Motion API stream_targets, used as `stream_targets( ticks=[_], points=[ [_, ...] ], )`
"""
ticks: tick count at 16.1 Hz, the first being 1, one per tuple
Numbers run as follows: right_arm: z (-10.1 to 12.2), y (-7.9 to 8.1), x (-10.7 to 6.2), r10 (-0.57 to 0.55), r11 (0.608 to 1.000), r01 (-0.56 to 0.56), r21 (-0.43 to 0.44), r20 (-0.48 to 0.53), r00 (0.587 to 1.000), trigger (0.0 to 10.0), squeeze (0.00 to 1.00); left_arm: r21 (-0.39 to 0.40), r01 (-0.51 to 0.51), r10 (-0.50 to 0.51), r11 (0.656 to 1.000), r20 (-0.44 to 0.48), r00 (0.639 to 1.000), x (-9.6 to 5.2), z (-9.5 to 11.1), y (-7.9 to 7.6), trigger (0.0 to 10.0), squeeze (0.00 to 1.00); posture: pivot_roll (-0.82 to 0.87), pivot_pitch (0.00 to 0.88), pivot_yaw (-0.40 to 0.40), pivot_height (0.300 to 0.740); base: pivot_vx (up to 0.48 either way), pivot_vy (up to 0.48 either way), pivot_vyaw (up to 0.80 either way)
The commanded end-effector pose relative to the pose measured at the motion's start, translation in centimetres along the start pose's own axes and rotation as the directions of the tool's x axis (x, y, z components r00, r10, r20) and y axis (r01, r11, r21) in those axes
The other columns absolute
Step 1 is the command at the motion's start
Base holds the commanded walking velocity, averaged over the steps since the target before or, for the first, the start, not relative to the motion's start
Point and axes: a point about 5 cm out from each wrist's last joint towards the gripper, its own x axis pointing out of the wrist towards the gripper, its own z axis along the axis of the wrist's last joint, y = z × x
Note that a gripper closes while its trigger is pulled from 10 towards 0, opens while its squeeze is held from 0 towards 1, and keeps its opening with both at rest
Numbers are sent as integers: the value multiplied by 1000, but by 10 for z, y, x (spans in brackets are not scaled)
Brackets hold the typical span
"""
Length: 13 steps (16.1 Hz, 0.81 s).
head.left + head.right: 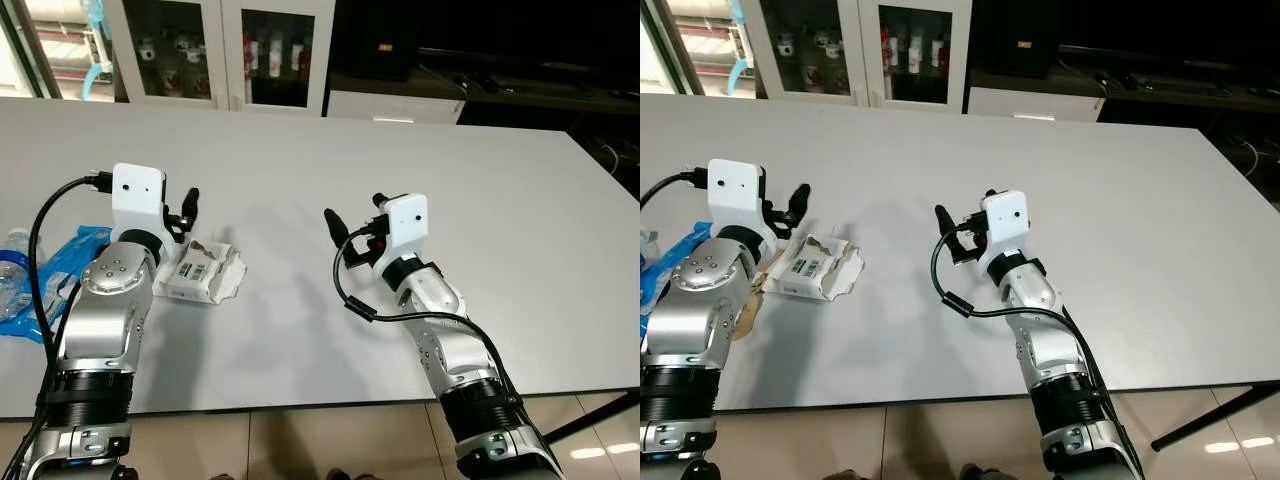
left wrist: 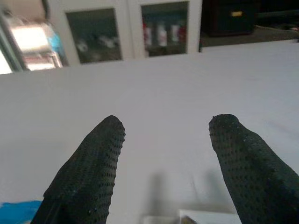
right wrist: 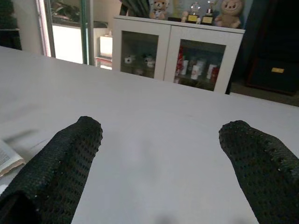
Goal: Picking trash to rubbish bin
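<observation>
While both arms reach over the white table (image 1: 300, 160), the left gripper (image 2: 163, 158) hangs just above and beside a crumpled white paper package (image 1: 200, 270) with a printed label — its fingers spread apart, gripping nothing. The right gripper (image 3: 159, 163) is poised over bare tabletop well right of the package, fingers likewise parted and empty. Blue plastic wrapping (image 1: 60, 265) and a clear plastic bottle (image 1: 12, 270) lie at the table's left edge — beside the left arm.

bright even light, soft shadows, left wrist view blurred
</observation>
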Motion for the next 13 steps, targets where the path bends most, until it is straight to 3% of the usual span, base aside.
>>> stream_targets(
  ticks=[1, 3, 4, 6, 9, 13],
  points=[
    [3, -2, -1, 4, 1000, -4, 0, 2, 1000, 10000, 0, -56, 71, -72, 996, -12, 997, -2, 2, -3, 10000, 0, 30, 37, -98, 740, 0, 0, 0],
    [1, -1, -3, 16, 1000, -16, 0, -6, 1000, 10000, 0, -84, 137, -140, 987, -36, 990, -5, 1, -3, 10000, 0, 32, 34, -97, 740, 0, 0, 0],
    [-2, 0, -4, 31, 1000, -31, -1, -21, 999, 10000, 0, -91, 160, -167, 983, -76, 983, -11, -3, 5, 10000, 0, 32, 32, -96, 740, 0, 0, 0],
    [-3, 1, -4, 39, 999, -39, 0, -25, 999, 10000, 0, -68, 144, -151, 987, -111, 982, -14, -5, 11, 10000, 0, 34, 33, -97, 740, 0, 0, 0],
    [-6, 5, -6, 65, 998, -65, 3, -40, 997, 10000, 0, -54, 24, -36, 998, -239, 970, -29, -4, 38, 10000, 0, 50, 32, -94, 740, 0, 0, 0],
    [-9, 10, -6, 93, 996, -93, 7, -49, 994, 10000, 0, -108, 74, -108, 991, -349, 931, -53, -12, 32, 10000, 0, 64, 30, -90, 740, 0, 0, 0]
  ],
)
